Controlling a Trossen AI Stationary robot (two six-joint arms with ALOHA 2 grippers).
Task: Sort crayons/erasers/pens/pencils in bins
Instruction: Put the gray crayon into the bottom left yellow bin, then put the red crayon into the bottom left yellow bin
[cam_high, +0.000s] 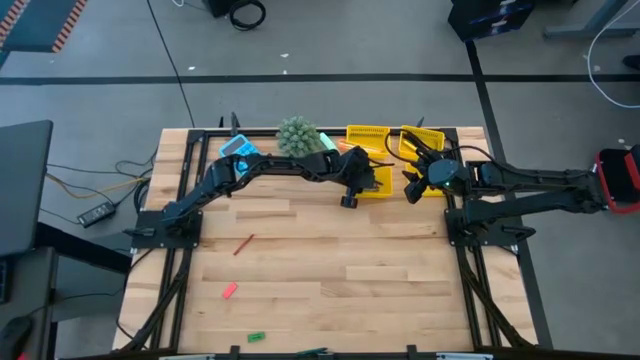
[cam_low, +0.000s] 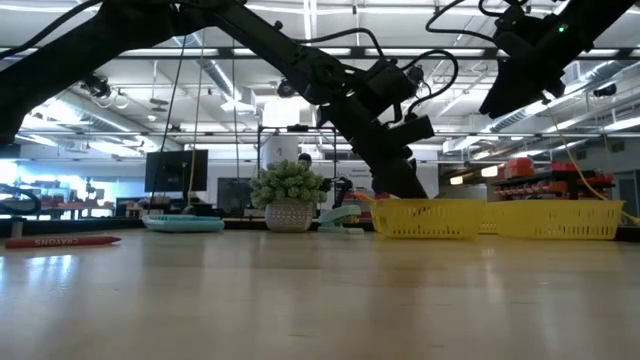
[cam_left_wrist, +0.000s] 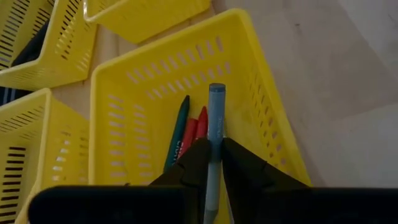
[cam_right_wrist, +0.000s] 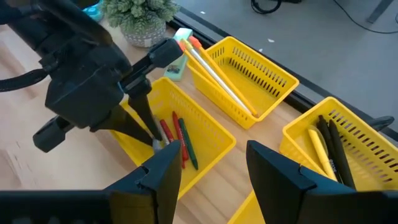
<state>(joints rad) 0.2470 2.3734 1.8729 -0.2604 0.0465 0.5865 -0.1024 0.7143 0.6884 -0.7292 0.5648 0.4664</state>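
Note:
A light-blue crayon (cam_left_wrist: 216, 118) is in my left gripper (cam_left_wrist: 214, 148), which is shut on it and reaches down into a yellow bin (cam_left_wrist: 155, 68) at the far middle of the table (cam_high: 300, 270). A green crayon (cam_left_wrist: 179, 127) and red crayons (cam_left_wrist: 198, 124) lie on that bin's floor. My right gripper (cam_right_wrist: 214, 167) hangs open above the bins, just right of my left gripper (cam_high: 360, 186), touching nothing. Pencils (cam_right_wrist: 217, 74) lie across a far bin. Dark pens (cam_right_wrist: 333, 146) lie in the right bin. My left gripper pinches the light-blue crayon between its two fingers (cam_left_wrist: 198, 163), partway along the stick (cam_left_wrist: 214, 163). The fingers slant down from the table's left and lie along the crayon. Its free end (cam_left_wrist: 216, 92) sticks out ahead over the bin's floor; I cannot tell whether it touches.
A loose red crayon (cam_high: 243, 244), a pink eraser (cam_high: 229, 291) and a green eraser (cam_high: 256, 337) lie on the near left of the table. A potted plant (cam_high: 297, 135) and a blue calculator (cam_high: 238, 148) stand at the far edge, left of the bins.

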